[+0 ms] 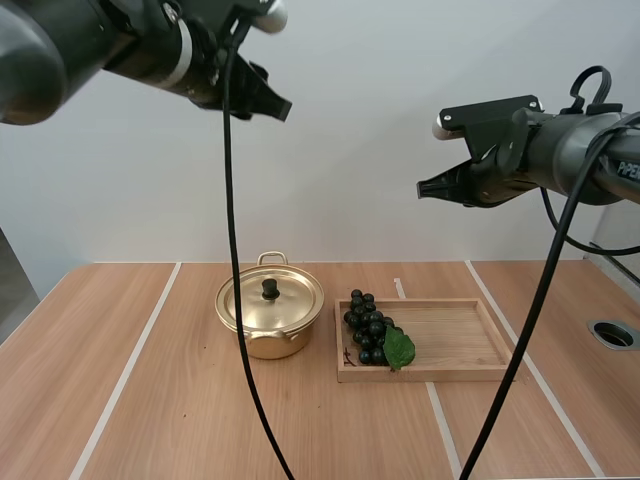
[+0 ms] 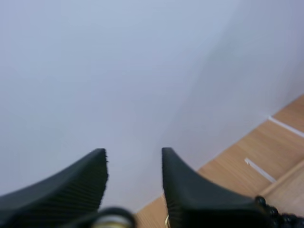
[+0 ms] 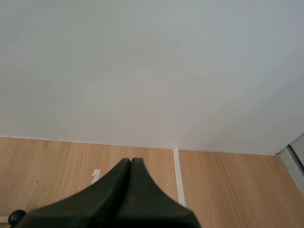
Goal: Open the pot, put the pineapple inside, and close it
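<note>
The pot point(image 1: 270, 322) stood on the table point(image 1: 150, 400), a little left of centre. It was brass-coloured, with its lid point(image 1: 272, 303) seated on it and the black knob point(image 1: 270, 289) upright at the lid's middle. One loop handle point(image 1: 272, 258) showed at the far rim. Just beside the pot, on its right, lay a wooden tray point(image 1: 465, 340); whether the two touched could not be told. The fruit was a bunch of dark grapes point(image 1: 365, 325), lying in the tray's left end, the end nearest the pot, with a green leaf point(image 1: 399, 348) at the bunch's near right side.

The left hand point(image 1: 272, 98) hung high above the table, up and to the left of the pot and well apart from it. In the left wrist view its fingers point(image 2: 71, 190) stood apart, ribbed faces turned to each other, with nothing between them. The right hand point(image 1: 428, 188) hung high over the tray, pointing left. Its fingers lay together as one dark wedge, holding nothing.
</note>
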{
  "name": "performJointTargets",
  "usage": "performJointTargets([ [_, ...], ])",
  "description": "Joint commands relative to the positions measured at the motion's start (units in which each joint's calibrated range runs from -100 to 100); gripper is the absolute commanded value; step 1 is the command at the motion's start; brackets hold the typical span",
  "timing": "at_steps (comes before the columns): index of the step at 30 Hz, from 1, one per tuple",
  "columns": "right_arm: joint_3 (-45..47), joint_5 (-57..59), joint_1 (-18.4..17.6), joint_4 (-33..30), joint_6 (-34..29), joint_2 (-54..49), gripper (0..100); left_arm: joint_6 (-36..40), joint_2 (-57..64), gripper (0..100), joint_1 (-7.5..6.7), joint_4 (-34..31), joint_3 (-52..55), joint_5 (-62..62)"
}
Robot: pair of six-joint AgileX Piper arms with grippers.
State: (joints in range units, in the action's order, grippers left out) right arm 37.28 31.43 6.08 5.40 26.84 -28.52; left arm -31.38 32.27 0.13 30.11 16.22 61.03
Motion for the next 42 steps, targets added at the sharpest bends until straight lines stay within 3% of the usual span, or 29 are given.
performJointTargets([
  [1, 0.0, -0.2, 0.2, -0.1, 0.4, -2.6, 0, 0.7, 4.7, 2, -0.07, 0.5, -1.7, 0.3],
  [13, 0.0, 0.1, 0.2, 0.4, 0.8, -22.6, 0, 8.2, 19.1, 0, 4.00, 0.8, -1.8, 4.9],
  [20, 0.0, -4.4, 0.2, 0.5, 1.5, -34.5, 0, 9.5, 34.7, 0, 4.00, 1.6, 2.8, 2.9],
  [24, 0.0, -6.0, 0.1, 4.8, 3.1, -40.5, 0, 10.1, 44.4, 0, 4.00, 1.6, 7.9, 1.2],
  [27, 0.0, -3.9, -0.4, 11.8, 9.4, -43.9, 0, 10.1, 51.3, 0, 4.00, 1.6, 12.9, -4.9],
  [31, 0.0, 8.5, -2.0, 22.4, 19.9, -46.5, 0, 10.1, 57.2, 0, 3.07, 0.9, 19.2, -9.9],
  [36, 0.0, 8.9, -2.2, 27.0, 16.1, -48.2, 0, 10.6, 60.6, 0, 1.74, -3.0, 24.8, -7.9],
  [42, 4.1, 3.6, -6.6, 18.4, 8.5, -49.8, 0, 13.7, 62.9, 0, 1.67, -6.2, 27.3, -8.5],
])
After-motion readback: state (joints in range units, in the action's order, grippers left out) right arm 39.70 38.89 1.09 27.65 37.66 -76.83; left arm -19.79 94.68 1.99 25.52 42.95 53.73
